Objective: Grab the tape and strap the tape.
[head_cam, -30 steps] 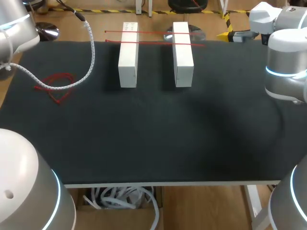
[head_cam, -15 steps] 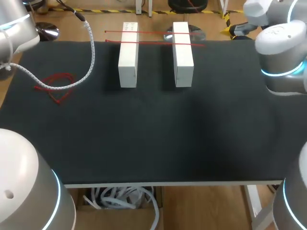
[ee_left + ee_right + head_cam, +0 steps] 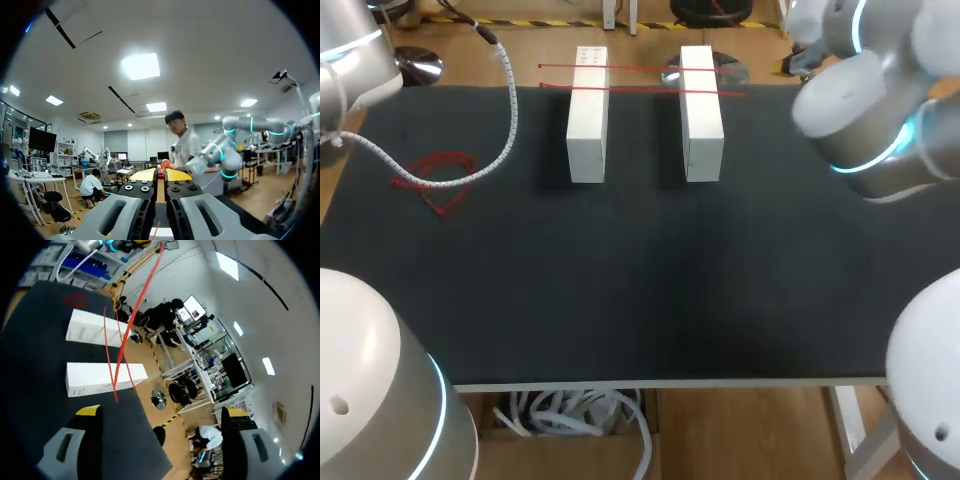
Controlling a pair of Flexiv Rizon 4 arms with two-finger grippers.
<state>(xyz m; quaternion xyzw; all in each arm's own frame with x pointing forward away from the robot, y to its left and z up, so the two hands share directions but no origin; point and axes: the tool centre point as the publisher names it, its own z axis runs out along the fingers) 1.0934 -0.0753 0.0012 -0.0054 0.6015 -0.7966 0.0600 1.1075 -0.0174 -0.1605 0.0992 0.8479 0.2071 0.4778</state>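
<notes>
Head view: two red strips (image 3: 640, 90) laid flat across both white blocks (image 3: 587, 125) at far edge of worktop (image 3: 640, 290), spanning the gap between them, ends overhanging the outer sides. Loose red pile (image 3: 440, 178) of same stuff on worktop at left, well apart from blocks, no hand near it.

Right wrist view: third, long strip (image 3: 139, 322) slanting over the blocks, lower end near the closer block, upper end lost at the rim. Cannot tell what holds it.

Left wrist view: left hand (image 3: 161, 175) with fingers pressed together. Bit of red tape (image 3: 163, 163) poking out at the tips, red sliver below them too. Looks clamped on it, not fully certain. Raised high, facing out into the room, little worktop seen from it.

Right hand (image 3: 161, 412): fingers wide apart, nothing between. Over far right corner of worktop, blocks ahead of it.

Back in head view: right arm (image 3: 865, 110) over that same corner, hand partly showing beside it. Left arm (image 3: 350, 50) at far left corner, white coiled cable (image 3: 510, 120) drooping from it onto worktop beside pile.

Progress, as a guess: grab likely done on left side and two strips placed. No strapping visible, nothing wrapped, looped or tied round either block. Left to do: bringing tape down, getting right hand on free end, cinching.
</notes>
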